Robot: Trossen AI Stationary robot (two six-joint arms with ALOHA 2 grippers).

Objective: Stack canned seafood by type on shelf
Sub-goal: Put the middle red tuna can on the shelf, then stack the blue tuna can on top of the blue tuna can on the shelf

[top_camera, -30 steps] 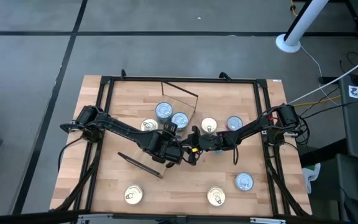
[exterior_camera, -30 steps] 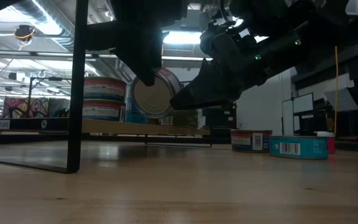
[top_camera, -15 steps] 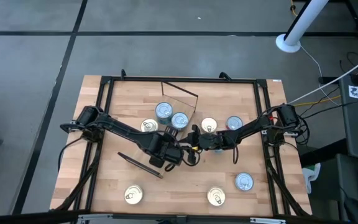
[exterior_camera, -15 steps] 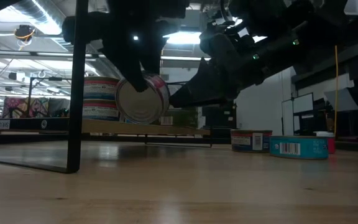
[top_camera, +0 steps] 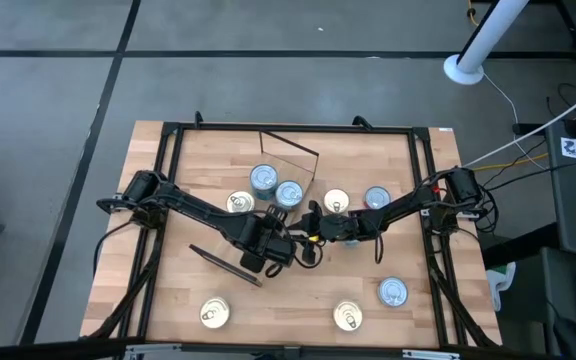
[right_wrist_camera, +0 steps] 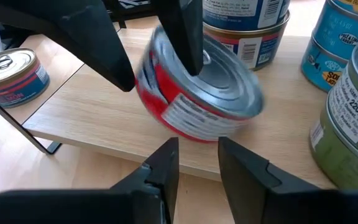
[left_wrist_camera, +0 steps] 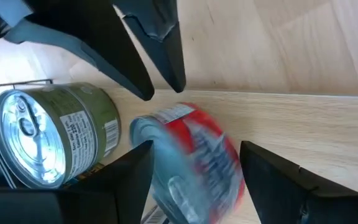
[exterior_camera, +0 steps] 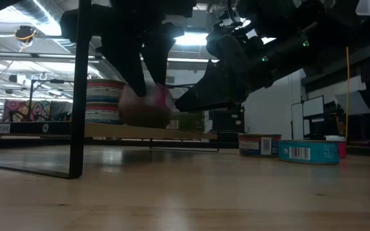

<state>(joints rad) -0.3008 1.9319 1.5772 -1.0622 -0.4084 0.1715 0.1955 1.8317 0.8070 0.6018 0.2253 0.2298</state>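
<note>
**Red-labelled tin loose over the shelf board**

Red-and-silver can (left_wrist_camera: 194, 162) tilted and blurred at the centre of the left wrist view, just above the plywood shelf (left_wrist_camera: 303, 124), near its front edge. Sits between the left gripper (left_wrist_camera: 196, 146) fingers, which stand part open; not clamped, by the look of it. Cannot tell whether either finger touches the label.

Right gripper (right_wrist_camera: 197, 146) low in its own wrist view, just off the shelf edge and facing the same tin. Fingers a narrow gap apart, nothing between them.

Handling, as a judgement: rigid steel, dense for its size, smooth and slippery on the label wrap. Likely to roll if landed on its rim, and will not crush. Best taken across the round side wall, fingers on opposite sides, lid kept level; avoid pinching the rims, where the fingers could skate off.

Neighbours on the shelf: green-labelled can (left_wrist_camera: 55, 137) with pull-tab lid at left of the left wrist view, close beside the loose tin. Blue-labelled stack (right_wrist_camera: 340, 37) at upper right of the right wrist view.

Writing: "220" on the green label at the right edge of the right wrist view; a barcode on the blue-and-white can (right_wrist_camera: 247, 25) at top. Brand names too blurred to read.
</note>
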